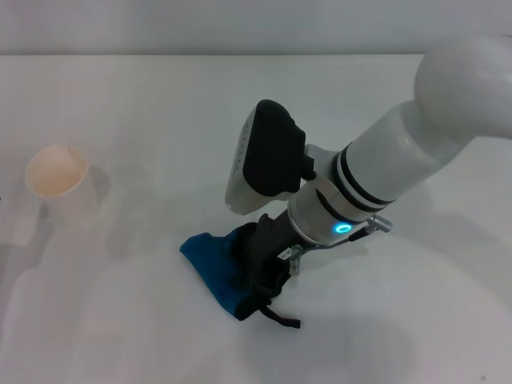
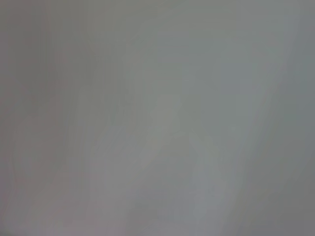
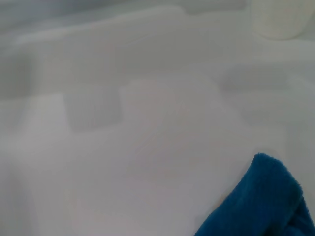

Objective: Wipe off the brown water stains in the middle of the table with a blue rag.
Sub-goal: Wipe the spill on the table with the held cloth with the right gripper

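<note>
blue rag [image 1: 214, 264] lies bunched on the white counter [image 1: 160, 104], pinched by the right hand [image 1: 260, 268]; paper cup [image 1: 58, 182] stands well apart.

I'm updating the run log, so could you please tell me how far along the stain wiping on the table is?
Done: no brown stain shows on the bare table around the rag in the head or right wrist views. In hand: the right gripper presses the blue rag onto the table, right of the paper cup. Left: whatever lies under the rag is hidden, so wiping may not be finished. The left arm is out of view.
</note>
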You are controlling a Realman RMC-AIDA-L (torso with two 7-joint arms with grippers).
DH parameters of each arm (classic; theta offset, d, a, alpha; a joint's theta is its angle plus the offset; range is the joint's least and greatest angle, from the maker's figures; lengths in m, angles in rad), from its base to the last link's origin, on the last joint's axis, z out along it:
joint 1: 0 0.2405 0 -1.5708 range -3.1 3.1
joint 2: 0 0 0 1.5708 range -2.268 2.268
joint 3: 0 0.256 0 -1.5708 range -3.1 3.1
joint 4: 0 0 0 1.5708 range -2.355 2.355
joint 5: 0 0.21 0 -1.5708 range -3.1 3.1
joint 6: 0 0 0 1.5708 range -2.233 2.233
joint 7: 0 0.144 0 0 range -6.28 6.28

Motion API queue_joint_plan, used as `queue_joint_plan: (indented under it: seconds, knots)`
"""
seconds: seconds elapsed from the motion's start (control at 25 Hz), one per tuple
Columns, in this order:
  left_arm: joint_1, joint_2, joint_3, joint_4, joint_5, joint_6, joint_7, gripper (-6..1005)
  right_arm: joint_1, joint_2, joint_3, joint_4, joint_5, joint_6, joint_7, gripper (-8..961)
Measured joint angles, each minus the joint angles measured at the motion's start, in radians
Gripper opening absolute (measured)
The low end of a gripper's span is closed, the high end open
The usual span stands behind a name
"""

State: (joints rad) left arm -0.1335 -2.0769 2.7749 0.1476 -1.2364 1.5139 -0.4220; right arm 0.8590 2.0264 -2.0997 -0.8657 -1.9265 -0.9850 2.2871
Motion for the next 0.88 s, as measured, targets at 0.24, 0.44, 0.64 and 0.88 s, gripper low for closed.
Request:
queue_joint_plan:
  seconds: [0.24, 0.44, 0.64, 0.88]
  knots:
    - [0.0, 0.0, 0.001, 0.001, 0.0, 0.0, 0.0, 876, -0.015, -0.001, 0.021, -0.013, -0.004, 0.0, 0.0, 262]
    - [0.0, 0.0, 0.002, 0.001, 0.0, 0.0, -0.001, 876, -0.032, -0.001, 0.033, -0.021, -0.006, 0.003, -0.001, 452]
    - [-0.005, 0.0, 0.002, -0.001, 0.0, 0.0, -0.001, 875, -0.035, 0.001, 0.023, -0.022, -0.004, 0.003, -0.001, 562]
    - [-0.009, 0.0, 0.001, -0.003, 0.0, 0.0, -0.001, 875, -0.037, 0.002, 0.005, -0.017, 0.003, 0.013, -0.002, 638]
